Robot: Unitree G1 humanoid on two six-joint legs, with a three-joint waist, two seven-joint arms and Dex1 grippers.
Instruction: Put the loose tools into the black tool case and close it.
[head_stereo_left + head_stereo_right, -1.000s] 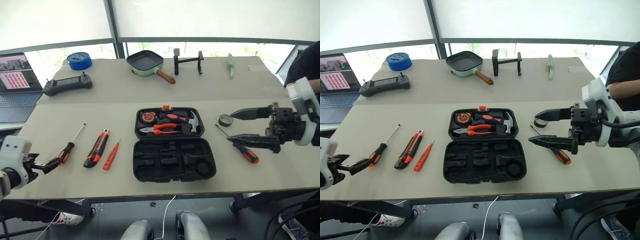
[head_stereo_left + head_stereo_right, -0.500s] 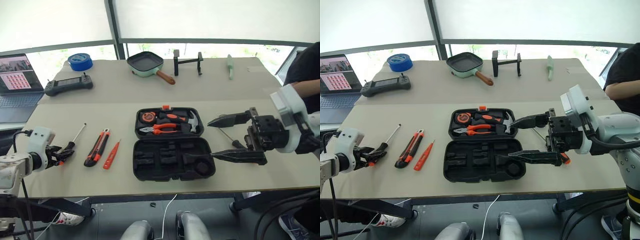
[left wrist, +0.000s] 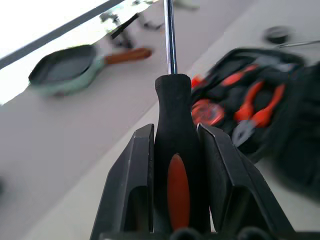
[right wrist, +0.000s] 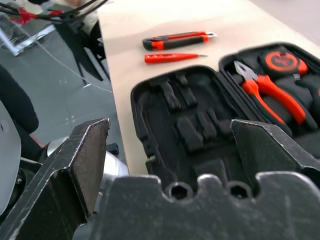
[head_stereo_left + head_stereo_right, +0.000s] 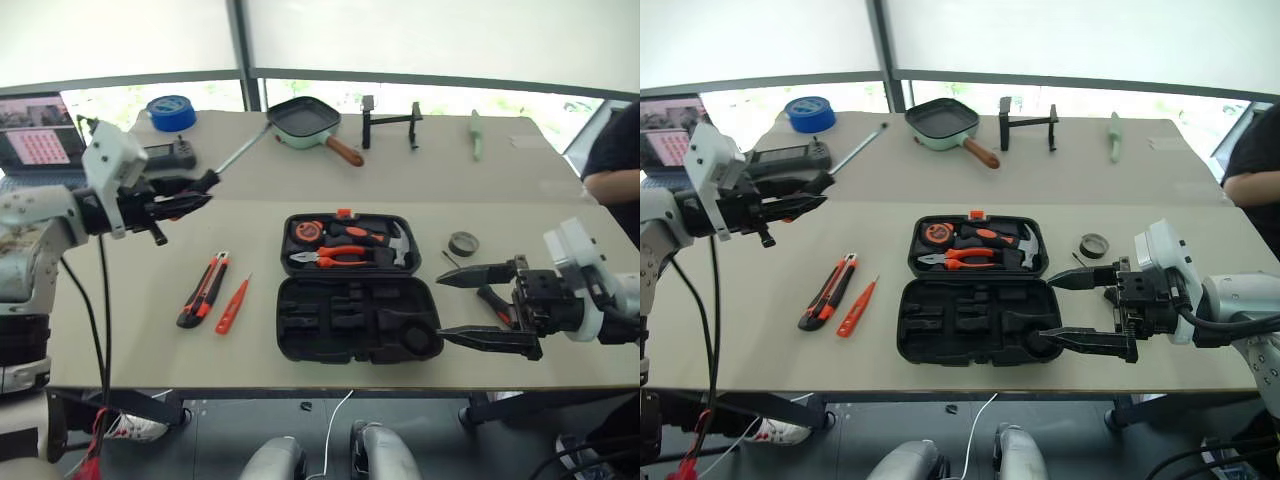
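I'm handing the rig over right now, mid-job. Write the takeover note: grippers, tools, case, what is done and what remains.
Left gripper: shut on the black-and-orange-handled screwdriver, held above the table.
Right gripper: open, empty, at the case's right edge.
Black moulded plastic tool case: open; near half's recesses empty.
On the table left of the case: orange-black utility knife, slim orange tester pen. To its right: small dark tape roll, second screwdriver partly behind the right gripper.
Done: one screwdriver lifted. Left: stow all five tools, close case.
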